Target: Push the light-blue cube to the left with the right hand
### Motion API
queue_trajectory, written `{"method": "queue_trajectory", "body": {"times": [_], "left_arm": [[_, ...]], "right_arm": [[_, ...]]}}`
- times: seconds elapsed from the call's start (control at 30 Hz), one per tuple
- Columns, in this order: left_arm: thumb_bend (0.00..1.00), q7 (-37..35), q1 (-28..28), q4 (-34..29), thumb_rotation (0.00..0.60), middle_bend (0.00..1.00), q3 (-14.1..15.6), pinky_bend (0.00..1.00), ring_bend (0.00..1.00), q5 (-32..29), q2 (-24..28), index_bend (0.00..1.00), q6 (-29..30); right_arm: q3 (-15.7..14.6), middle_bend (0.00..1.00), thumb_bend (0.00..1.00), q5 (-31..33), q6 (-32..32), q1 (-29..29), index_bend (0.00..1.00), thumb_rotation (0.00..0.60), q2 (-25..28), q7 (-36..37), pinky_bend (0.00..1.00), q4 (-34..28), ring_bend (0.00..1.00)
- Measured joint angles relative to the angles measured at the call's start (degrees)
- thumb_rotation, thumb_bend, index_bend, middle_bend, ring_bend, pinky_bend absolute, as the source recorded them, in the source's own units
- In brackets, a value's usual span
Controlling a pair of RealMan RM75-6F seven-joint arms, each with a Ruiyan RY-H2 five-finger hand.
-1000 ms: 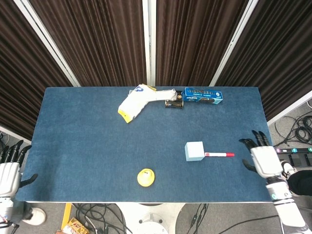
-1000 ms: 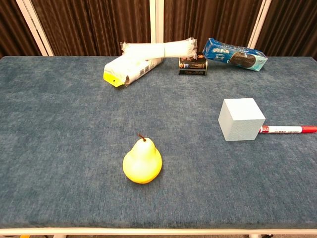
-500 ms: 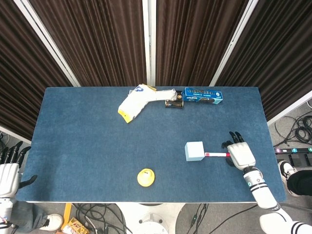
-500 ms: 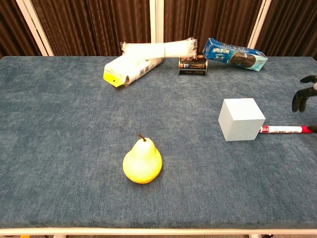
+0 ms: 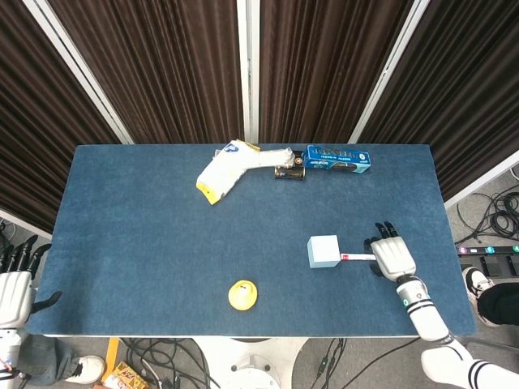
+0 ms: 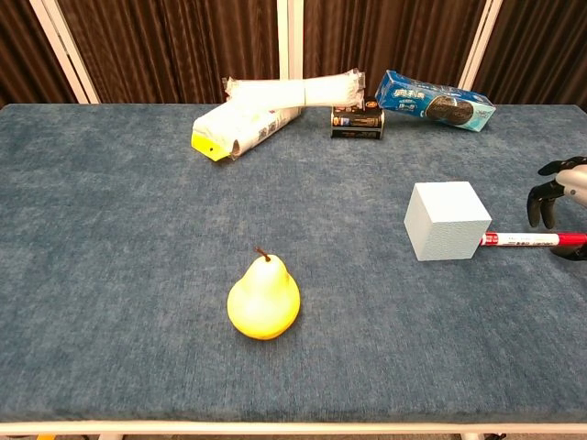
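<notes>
The light-blue cube (image 5: 324, 250) (image 6: 447, 221) stands on the blue table, right of centre. A red-and-white marker (image 5: 357, 257) (image 6: 532, 240) lies against its right side. My right hand (image 5: 392, 258) (image 6: 559, 194) is down at table level around the marker's far end, a short gap to the right of the cube, fingers apart and holding nothing. My left hand (image 5: 15, 284) hangs off the table's left front corner, open and empty; the chest view does not show it.
A yellow pear (image 5: 242, 295) (image 6: 263, 299) stands near the front edge, left of the cube. Along the back lie a white-and-yellow package (image 5: 229, 168), a dark can (image 5: 289, 172) and a blue cookie pack (image 5: 339, 160). The table's right edge (image 5: 442, 235) is close behind my right hand.
My right hand has moved left from beside the table's right edge onto the table, ending around the marker's end near the cube. Cube, marker and left hand have not moved.
</notes>
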Motion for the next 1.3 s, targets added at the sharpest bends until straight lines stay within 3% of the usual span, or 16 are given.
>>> {"method": "queue_trajectory", "body": {"times": [0.63, 1.07, 1.3], "left_arm": [[0.06, -0.48, 0.19, 0.7, 0.6, 0.15, 0.06, 0.09, 0.12, -0.18, -0.32, 0.22, -0.13], [0.06, -0.7, 0.45, 1.03, 0.6, 0.15, 0.11, 0.09, 0.12, -0.19, -0.45, 0.22, 0.08], [0.06, -0.52, 0.28, 0.97, 0.6, 0.15, 0.09, 0.09, 0.12, 0.06, -0.46, 0.22, -0.04]], "right_arm": [[-0.02, 0.51, 0.24, 1.81, -1.95, 1.79, 0.51, 0.6, -2.64, 1.16, 0.09, 3.37, 0.1], [-0.18, 0.59, 0.43, 1.86, -1.7, 2.24, 0.62, 0.6, -2.84, 1.83, 0.12, 3.99, 0.17], [-0.61, 0.62, 0.49, 0.79, 0.46, 1.24, 0.68, 0.6, 0.81, 2.91, 0.14, 1.01, 0.21]]}}
